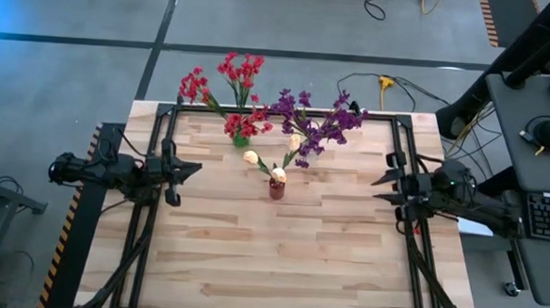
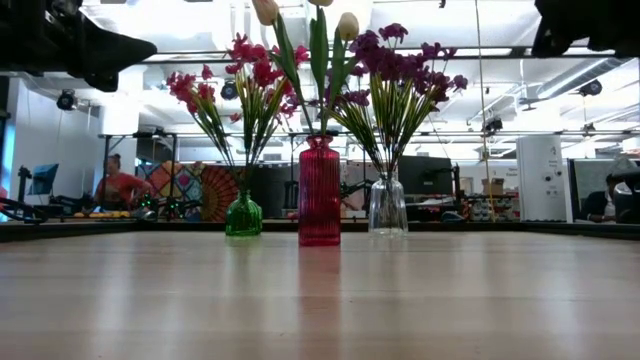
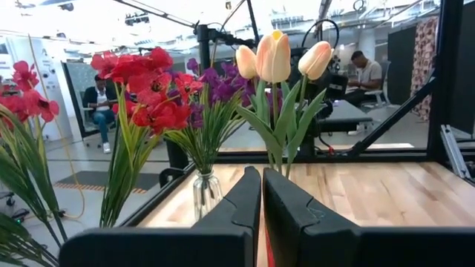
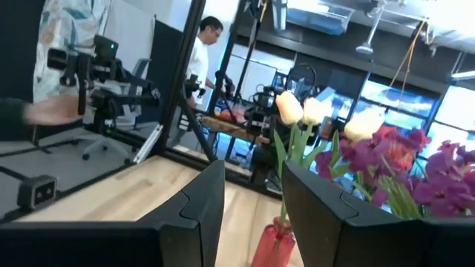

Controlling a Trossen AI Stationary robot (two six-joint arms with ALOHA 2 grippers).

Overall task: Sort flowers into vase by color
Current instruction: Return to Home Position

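**Now sorted: one colour per vase**

We see red flowers in the green vase, cream tulips in the red vase and purple flowers in the clear vase, toward the table's far edge. The left gripper, clenched empty, and the right gripper, fingers parted, sit well apart on either side.

We see a pale blond wooden tabletop, patterned in narrow butcher-block strips. The ribbed glass vase is deep red, and its tulips are cream-yellow flushed with peach, on green stems and leaves. The small round glass vase is bright green, and its blossom sprigs are red. The narrow-necked glass vase is clear and colourless, and its blossoms are purple. The left arm's fingers and the right arm's fingers are black. The floor is grey.
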